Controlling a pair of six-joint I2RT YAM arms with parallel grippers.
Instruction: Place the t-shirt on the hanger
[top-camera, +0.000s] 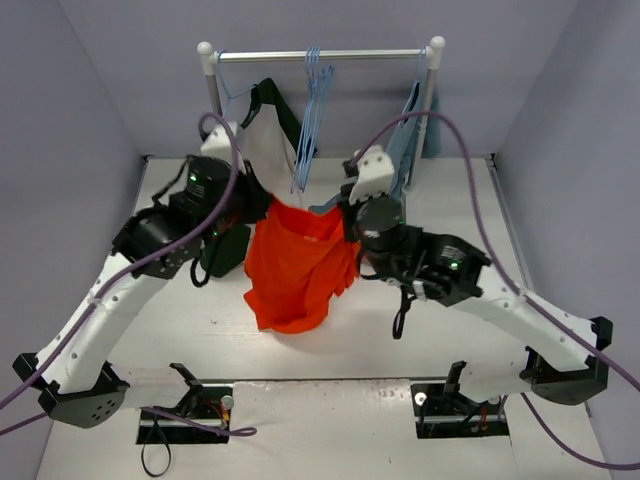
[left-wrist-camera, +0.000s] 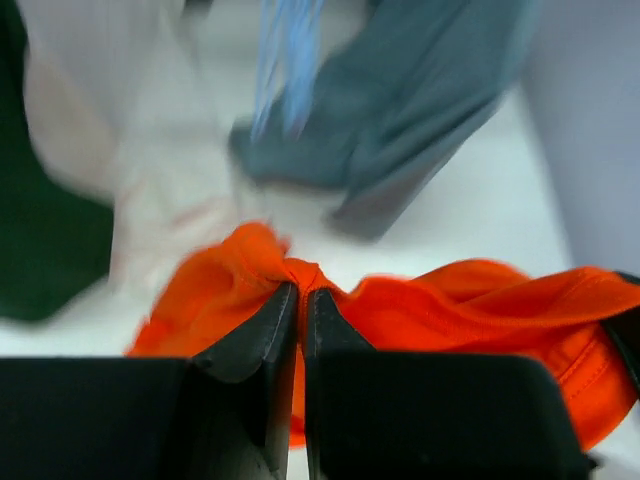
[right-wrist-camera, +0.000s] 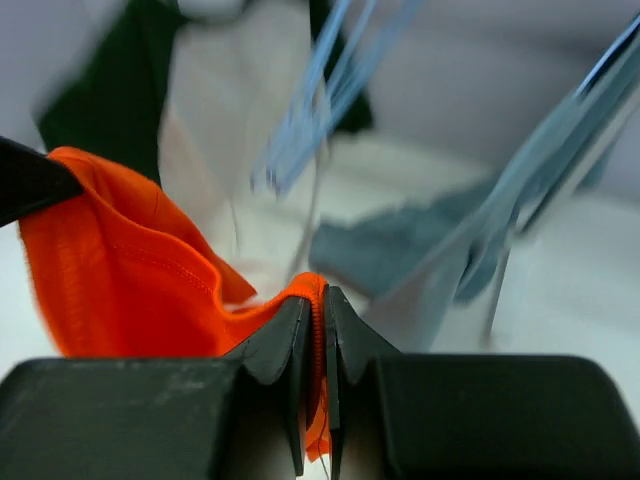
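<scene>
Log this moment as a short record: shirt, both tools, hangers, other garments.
shirt: bright orange-red fabric t-shirt, held up between both arms
left tool: shut on the t-shirt's edge
right tool: shut on the t-shirt's edge
hangers: thin pale-blue triangular hangers, bunched on the silver metal rail
others: dark green-and-white garment and grey-blue garment hang on the rail

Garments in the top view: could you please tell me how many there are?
3: the orange t-shirt lifted at centre, a green-and-white garment left on the rail, a grey-blue garment at its right. More may hide behind.
</scene>
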